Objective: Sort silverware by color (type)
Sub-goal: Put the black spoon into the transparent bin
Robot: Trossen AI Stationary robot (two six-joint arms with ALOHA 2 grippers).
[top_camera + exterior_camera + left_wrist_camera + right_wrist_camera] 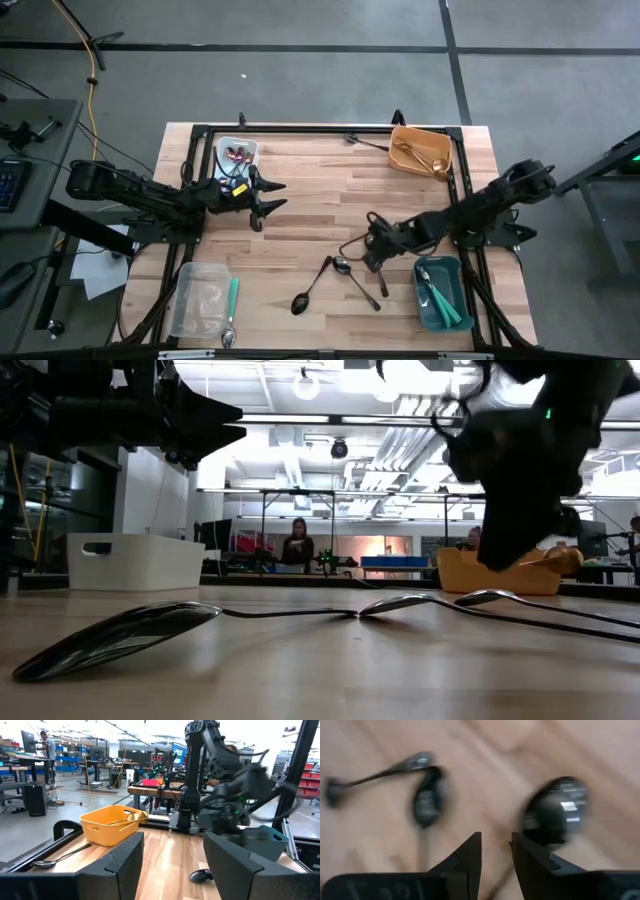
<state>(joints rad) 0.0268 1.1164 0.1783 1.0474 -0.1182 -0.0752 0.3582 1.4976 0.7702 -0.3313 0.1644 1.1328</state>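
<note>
Three black spoons lie flat on the wooden table near its front middle: one (312,287), one (355,280) and a short one (382,285). My right gripper (373,256) hangs just above them, tipped downward. In the right wrist view its fingers (496,840) stand a narrow gap apart with a spoon handle showing between them, a spoon bowl (557,815) just beyond one fingertip and another bowl (427,802) off to the side. My left gripper (272,197) waits open at the left, level and clear of the table (172,865).
An orange bin (420,150) with gold pieces sits far right, with a dark spoon (365,142) beside it. A white bin (238,157) is far left, a teal bin (440,292) near right, a clear bin (200,300) near left, a teal-handled spoon (232,308) beside it.
</note>
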